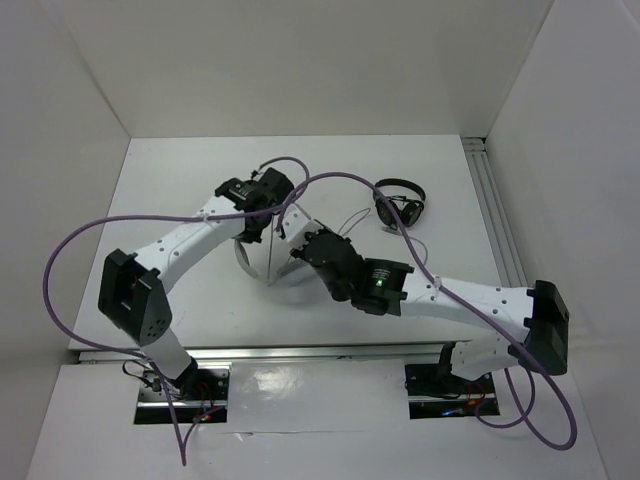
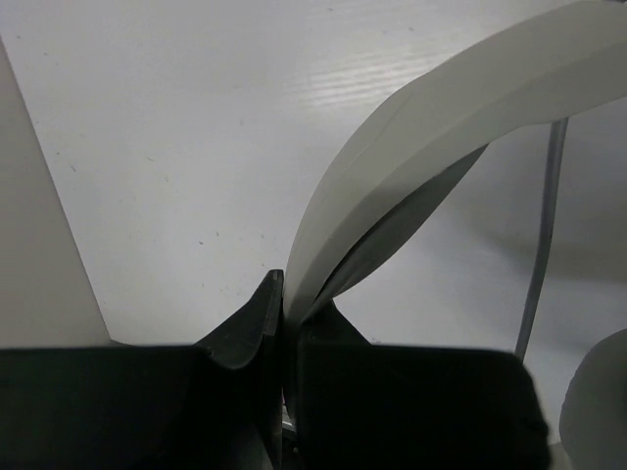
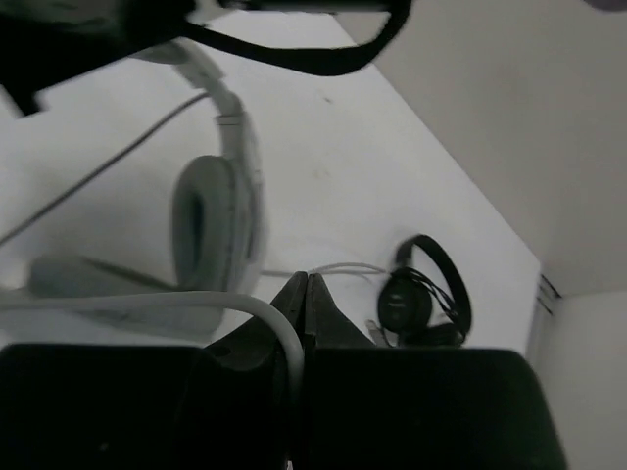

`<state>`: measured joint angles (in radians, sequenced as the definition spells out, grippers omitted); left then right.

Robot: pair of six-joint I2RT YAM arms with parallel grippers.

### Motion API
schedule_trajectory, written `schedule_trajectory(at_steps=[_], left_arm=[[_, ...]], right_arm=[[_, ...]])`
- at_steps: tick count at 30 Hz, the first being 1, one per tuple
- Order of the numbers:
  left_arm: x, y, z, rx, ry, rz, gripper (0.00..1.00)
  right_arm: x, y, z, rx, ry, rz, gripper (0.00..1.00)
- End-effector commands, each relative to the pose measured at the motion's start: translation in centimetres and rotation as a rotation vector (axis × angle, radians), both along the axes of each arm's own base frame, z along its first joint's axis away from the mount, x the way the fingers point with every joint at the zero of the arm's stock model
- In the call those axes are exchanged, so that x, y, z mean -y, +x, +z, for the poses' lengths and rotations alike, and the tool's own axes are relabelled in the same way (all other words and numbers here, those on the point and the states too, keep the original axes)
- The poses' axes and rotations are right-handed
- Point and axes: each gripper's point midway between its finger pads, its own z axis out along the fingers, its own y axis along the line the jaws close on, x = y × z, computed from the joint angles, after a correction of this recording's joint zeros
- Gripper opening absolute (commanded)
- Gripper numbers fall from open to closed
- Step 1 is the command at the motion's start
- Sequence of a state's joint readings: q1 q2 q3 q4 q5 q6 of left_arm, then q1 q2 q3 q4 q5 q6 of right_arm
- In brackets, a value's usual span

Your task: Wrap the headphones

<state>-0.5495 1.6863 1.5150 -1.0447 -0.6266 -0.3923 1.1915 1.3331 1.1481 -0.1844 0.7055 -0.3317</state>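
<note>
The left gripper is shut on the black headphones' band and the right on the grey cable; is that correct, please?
No: the left wrist view shows the left gripper shut on the white headphones' band. The right gripper does not pinch the cable.

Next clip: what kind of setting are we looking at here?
Probably a lab robot cell, not a home: a white table boxed in by plain white walls, an aluminium rail along its right edge, and a left arm and right arm bolted at the near edge.
</note>
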Motion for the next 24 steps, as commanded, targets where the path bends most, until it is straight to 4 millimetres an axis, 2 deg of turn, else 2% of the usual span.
schedule_trajectory(at_steps=[1, 2, 3, 5, 7, 8, 10, 11, 13, 14, 15, 17, 18, 21, 24], left_arm=[[1.9, -1.2, 2.9, 0.112, -0.1, -0.071, 0.0], [2.7, -2.5, 2.9, 0.11, -0.133, -0.112, 0.0], [3.1, -2.5, 2.3, 0.1, -0.154, -0.121, 0.0], [4.3, -4.0, 2.9, 0.121, -0.213, -0.191, 0.0], [6.1, -5.1, 3.5, 0.118, -0.284, -0.287, 0.0], [6.5, -5.6, 4.0, 0.121, -0.306, -0.318, 0.0], [7.8, -7.0, 5.2, 0.127, -0.361, -0.4, 0.0], [8.0, -7.5, 5.0, 0.108, -0.357, -0.424, 0.0], [8.6, -8.7, 5.2, 0.1, -0.352, -0.48, 0.0], [9.0, -9.0, 5.2, 0.097, -0.353, -0.495, 0.0], [9.3, -9.5, 4.7, 0.077, -0.353, -0.521, 0.0], [9.8, -10.1, 4.2, 0.05, -0.339, -0.543, 0.0], [9.6, -10.0, 3.9, 0.04, -0.322, -0.537, 0.0], [10.6, -10.2, 4.5, 0.042, -0.333, -0.553, 0.0], [11.0, -10.0, 6.2, 0.076, -0.345, -0.561, 0.0]], right_arm=[[5.2, 2.2, 5.3, 0.208, 0.122, -0.302, 0.05], [5.8, 2.5, 5.6, 0.221, 0.173, -0.314, 0.05], [6.1, 2.6, 5.7, 0.226, 0.193, -0.314, 0.05], [7.2, 3.3, 6.2, 0.221, 0.306, -0.332, 0.07], [6.8, 3.8, 6.0, 0.196, 0.403, -0.284, 0.07], [7.5, 4.7, 6.3, 0.193, 0.437, -0.289, 0.07], [7.0, 5.7, 6.8, 0.164, 0.505, -0.234, 0.11], [7.9, 6.7, 7.2, 0.165, 0.519, -0.248, 0.11], [7.4, 7.3, 8.6, 0.168, 0.549, -0.202, 0.12], [7.8, 7.7, 9.2, 0.176, 0.556, -0.203, 0.12], [7.4, 8.2, 9.1, 0.167, 0.544, -0.197, 0.14], [6.6, 8.4, 10.5, 0.165, 0.551, -0.157, 0.17], [6.6, 8.8, 10.7, 0.162, 0.546, -0.152, 0.22], [6.3, 9.7, 10.9, 0.155, 0.528, -0.121, 0.24], [5.6, 10.3, 9.5, 0.111, 0.504, -0.075, 0.24]])
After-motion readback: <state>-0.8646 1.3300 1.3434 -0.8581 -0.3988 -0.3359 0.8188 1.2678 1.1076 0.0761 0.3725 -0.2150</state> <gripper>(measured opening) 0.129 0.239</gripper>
